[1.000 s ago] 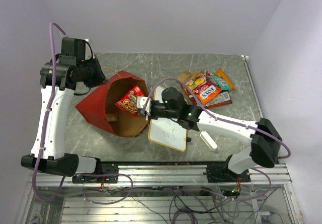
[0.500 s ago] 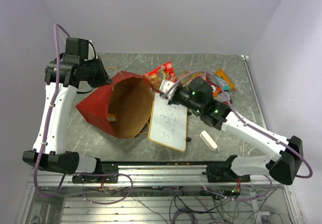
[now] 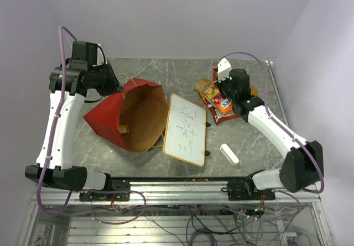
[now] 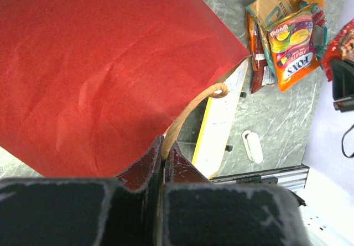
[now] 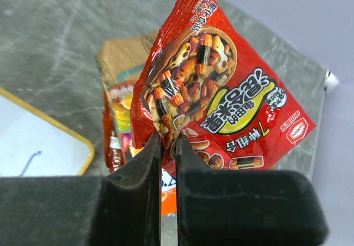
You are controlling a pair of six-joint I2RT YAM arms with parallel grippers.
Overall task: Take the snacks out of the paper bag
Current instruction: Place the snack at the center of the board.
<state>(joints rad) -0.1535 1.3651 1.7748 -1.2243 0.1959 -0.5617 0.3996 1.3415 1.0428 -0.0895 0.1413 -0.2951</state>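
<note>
Whiteboard [image 3: 186, 129] lies nearest you on the worktop [image 3: 249, 141], with the paper bag [image 3: 133, 116] on its side just left of it, mouth open. Your left pincer [image 4: 163, 149] is clamped on the bag's string handle [image 4: 191, 108]. Farther right, your right pincer [image 5: 166, 146] pinches a red packet [image 5: 221, 91] above the other snacks [image 3: 221, 103].

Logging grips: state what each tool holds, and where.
Left tool: string handle of the paper bag. Right tool: red snack packet, at its edge.
</note>
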